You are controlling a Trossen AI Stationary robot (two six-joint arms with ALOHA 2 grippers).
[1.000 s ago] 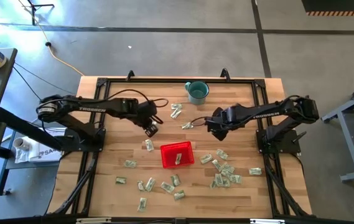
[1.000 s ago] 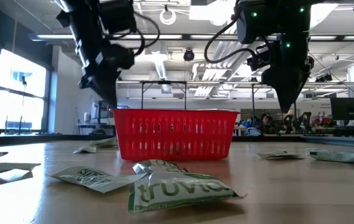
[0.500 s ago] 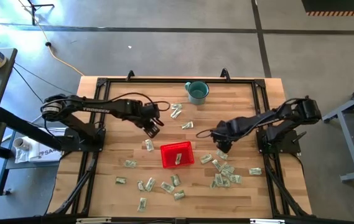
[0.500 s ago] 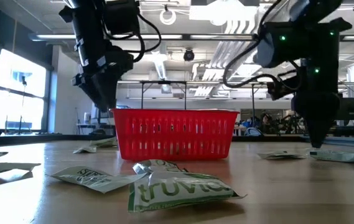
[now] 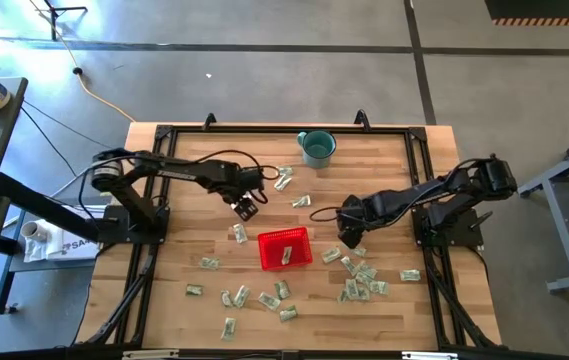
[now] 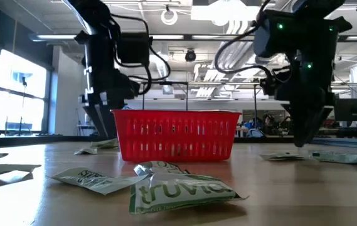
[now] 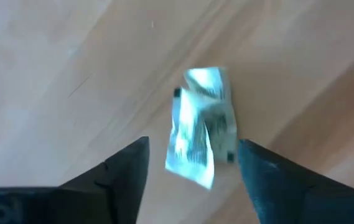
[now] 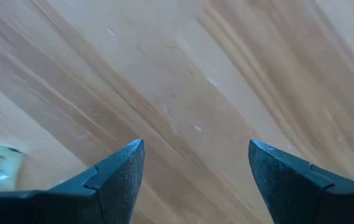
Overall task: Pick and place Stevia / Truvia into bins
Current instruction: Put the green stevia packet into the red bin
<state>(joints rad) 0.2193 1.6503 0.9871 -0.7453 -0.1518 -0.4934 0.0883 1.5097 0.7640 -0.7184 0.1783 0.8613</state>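
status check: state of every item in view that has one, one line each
left gripper: open, above one loose packet, empty
right gripper: open, empty, over bare wood
red basket: upright, one packet inside
teal mug: upright, at the table's far edge
loose packets: scattered flat on the table

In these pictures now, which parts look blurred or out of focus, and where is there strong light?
Left wrist view: the packet between the open left gripper's fingers looks soft, as if motion-blurred. Right wrist view: wood grain smeared; the right gripper is open over bare table. Low view: bright windows and ceiling lights leave both arms as dark silhouettes; the red basket and near Truvia packet stay sharp. High view: even light.
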